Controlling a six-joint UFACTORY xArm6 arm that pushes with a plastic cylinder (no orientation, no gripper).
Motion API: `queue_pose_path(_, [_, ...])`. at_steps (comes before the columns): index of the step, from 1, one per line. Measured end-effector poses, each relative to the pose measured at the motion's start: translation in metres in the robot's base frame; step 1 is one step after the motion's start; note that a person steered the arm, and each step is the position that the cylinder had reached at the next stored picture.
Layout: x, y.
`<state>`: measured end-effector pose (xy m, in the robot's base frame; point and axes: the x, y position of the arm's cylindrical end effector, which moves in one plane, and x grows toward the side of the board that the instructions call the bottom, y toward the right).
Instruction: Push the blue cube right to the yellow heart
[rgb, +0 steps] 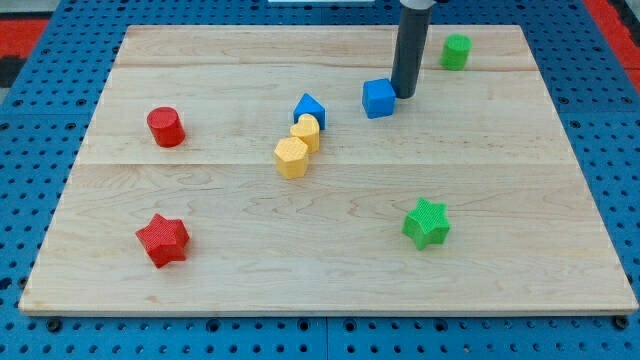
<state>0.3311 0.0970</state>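
The blue cube (379, 98) sits in the upper middle of the wooden board (330, 270). My tip (405, 94) stands right at the cube's right side, touching it or nearly so. The yellow heart (306, 132) lies to the view's left and a little below the cube, about a cube's width away. A second blue block with a pointed top (310, 108) touches the heart's upper edge. A yellow hexagon (291, 157) touches the heart's lower left.
A green cylinder (456, 51) stands at the top right, close to the rod. A red cylinder (165, 127) is at the left, a red star (163, 240) at the lower left, a green star (427, 223) at the lower right.
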Motion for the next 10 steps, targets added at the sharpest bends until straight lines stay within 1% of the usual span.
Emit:
queue_pose_path(2, [-0.031,-0.008])
queue_pose_path(4, [-0.031,-0.034])
queue_pose_path(6, [-0.004,-0.054])
queue_pose_path(7, [0.020,-0.054])
queue_pose_path(9, [0.009,-0.012])
queue_pose_path(10, [0.035,0.000])
